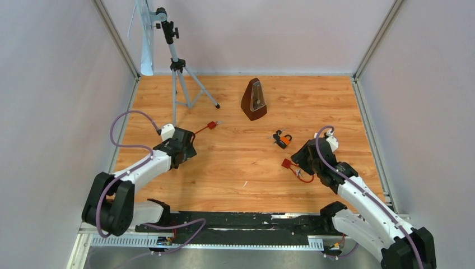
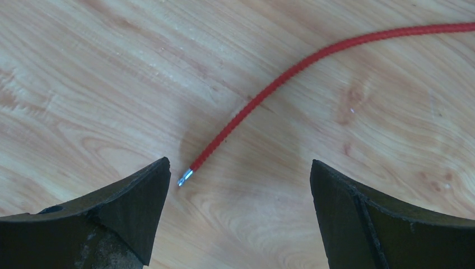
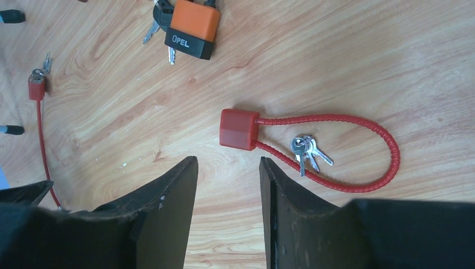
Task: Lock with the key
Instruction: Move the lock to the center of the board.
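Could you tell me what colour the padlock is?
The padlock is orange with a black base; right wrist view.

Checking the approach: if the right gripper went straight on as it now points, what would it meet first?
Most likely the red lock body, just ahead of the right gripper; its height above the table is unclear.

The orange padlock (image 3: 190, 25) loses its shackle to the top edge; the loose red cable (image 2: 249, 102) runs out right.
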Robot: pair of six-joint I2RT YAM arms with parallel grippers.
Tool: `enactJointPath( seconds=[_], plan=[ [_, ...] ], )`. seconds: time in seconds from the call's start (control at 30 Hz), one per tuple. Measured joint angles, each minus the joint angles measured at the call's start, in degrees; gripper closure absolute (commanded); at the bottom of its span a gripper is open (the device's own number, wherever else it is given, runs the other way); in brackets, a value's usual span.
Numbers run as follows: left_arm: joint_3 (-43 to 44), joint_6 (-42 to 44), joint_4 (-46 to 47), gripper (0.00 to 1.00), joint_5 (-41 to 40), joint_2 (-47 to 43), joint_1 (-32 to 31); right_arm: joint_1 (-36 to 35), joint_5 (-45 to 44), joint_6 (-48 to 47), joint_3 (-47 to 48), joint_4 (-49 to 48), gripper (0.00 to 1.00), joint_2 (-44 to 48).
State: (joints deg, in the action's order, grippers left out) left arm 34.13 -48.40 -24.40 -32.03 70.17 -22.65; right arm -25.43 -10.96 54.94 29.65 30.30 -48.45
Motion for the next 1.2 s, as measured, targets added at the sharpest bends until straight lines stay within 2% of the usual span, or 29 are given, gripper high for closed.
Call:
enactJointPath(
  seconds=[0.1, 0.17, 0.4, 0.57, 0.73, 1.03, 1.2],
  plan=[
    [0.0, 0.8, 2.9, 0.01, 3.8, 3.9, 4.1, 0.0, 0.2, -0.4, 0.0, 0.0, 0.56, 1.1],
    [0.1, 1.2, 4.7, 0.05, 5.7, 5.7, 5.7, 0.0, 0.1, -0.6, 0.0, 0.1, 0.56, 1.9],
    [1.2, 2.1, 10.5, 0.33, 9.5, 8.8, 7.0, 0.0, 0.0, -0.7, 0.0, 0.3, 0.56, 4.4],
    [1.7, 2.4, 11.9, 0.42, 10.6, 9.9, 7.0, 0.0, 0.0, -0.7, 0.1, 0.3, 0.56, 4.3],
    [2.1, 2.4, 11.6, 0.47, 11.9, 10.0, 5.8, 0.0, 0.0, -0.6, 0.7, 0.3, 0.56, 4.3],
    [5.3, 2.3, 8.1, 0.66, 11.8, 12.9, 0.1, 0.0, 0.2, -0.2, 1.3, 0.3, 0.56, 4.4],
    [7.7, 2.5, 6.1, 0.68, 10.6, 15.1, -1.1, 0.0, 0.6, -0.1, 1.3, 0.2, 0.56, 5.0]
  ],
)
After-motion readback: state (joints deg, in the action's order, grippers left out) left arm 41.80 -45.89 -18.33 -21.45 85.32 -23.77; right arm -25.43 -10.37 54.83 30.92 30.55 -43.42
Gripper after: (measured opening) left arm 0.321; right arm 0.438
